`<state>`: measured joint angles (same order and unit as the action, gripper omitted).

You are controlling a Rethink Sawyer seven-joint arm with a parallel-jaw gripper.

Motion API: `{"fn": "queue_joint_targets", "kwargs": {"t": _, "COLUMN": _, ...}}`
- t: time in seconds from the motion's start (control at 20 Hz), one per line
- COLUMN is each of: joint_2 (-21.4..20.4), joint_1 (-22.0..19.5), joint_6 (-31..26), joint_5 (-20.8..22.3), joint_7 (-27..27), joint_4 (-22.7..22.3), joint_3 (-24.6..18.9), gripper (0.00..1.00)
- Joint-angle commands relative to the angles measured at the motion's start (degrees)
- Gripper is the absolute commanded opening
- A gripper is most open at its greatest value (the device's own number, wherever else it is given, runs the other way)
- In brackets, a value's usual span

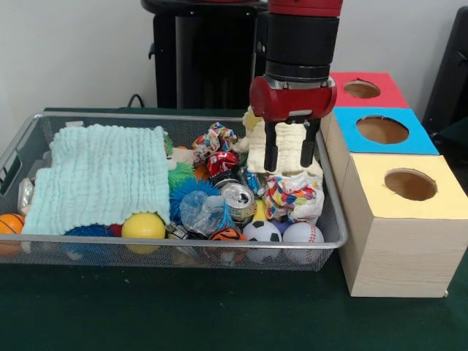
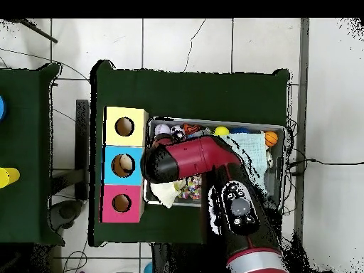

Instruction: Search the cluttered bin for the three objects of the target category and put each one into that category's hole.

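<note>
The silver wire-mesh bin (image 1: 183,240) stands on the green table, full of clutter; it also shows in the overhead view (image 2: 279,153). My gripper (image 1: 289,150) hangs over the bin's right end, next to the boxes. It is open and empty by a pale yellow cloth (image 1: 289,139), which lies in the bin behind the fingers (image 1: 270,150) above a colourful patterned fabric (image 1: 291,196). In the overhead view my arm (image 2: 185,160) covers the gripper, and the yellow cloth (image 2: 165,193) shows at the bin's corner.
Three wooden boxes with holes stand right of the bin: red top (image 1: 362,89), blue top (image 1: 382,130), yellow top (image 1: 409,184). The bin holds a pale blue-green towel (image 1: 102,179), a yellow ball (image 1: 143,225), a can (image 1: 238,196), a soccer ball (image 1: 261,231) and a baseball (image 1: 302,232).
</note>
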<state>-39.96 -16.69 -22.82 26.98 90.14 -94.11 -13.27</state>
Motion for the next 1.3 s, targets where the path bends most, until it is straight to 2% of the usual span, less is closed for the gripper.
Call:
{"fn": "queue_joint_targets", "kwargs": {"t": 0.05, "joint_2": 4.13, "joint_1": 1.46, "joint_6": 4.08, "joint_5": 4.71, "joint_7": 7.83, "joint_4": 5.13, "joint_3": 5.97, "gripper": 1.0}}
{"fn": "queue_joint_targets", "kwargs": {"t": 0.4, "joint_2": 6.4, "joint_1": 1.59, "joint_6": 6.5, "joint_5": 4.59, "joint_7": 6.61, "joint_4": 5.92, "joint_3": 8.92, "gripper": 1.0}}
{"fn": "queue_joint_targets", "kwargs": {"t": 0.7, "joint_2": 7.39, "joint_1": 2.31, "joint_6": 5.4, "joint_5": 4.17, "joint_7": 5.23, "joint_4": 6.34, "joint_3": 10.58, "gripper": 1.0}}
{"fn": "queue_joint_targets", "kwargs": {"t": 0.95, "joint_2": 8.56, "joint_1": 0.92, "joint_6": 8.37, "joint_5": 3.79, "joint_7": 4.7, "joint_4": 5.87, "joint_3": 9.69, "gripper": 1.0}}
{"fn": "queue_joint_targets", "kwargs": {"t": 1.3, "joint_2": 11.26, "joint_1": -3.26, "joint_6": 7.72, "joint_5": 1.53, "joint_7": 2.13, "joint_4": 4.87, "joint_3": 3.88, "gripper": 1.0}}
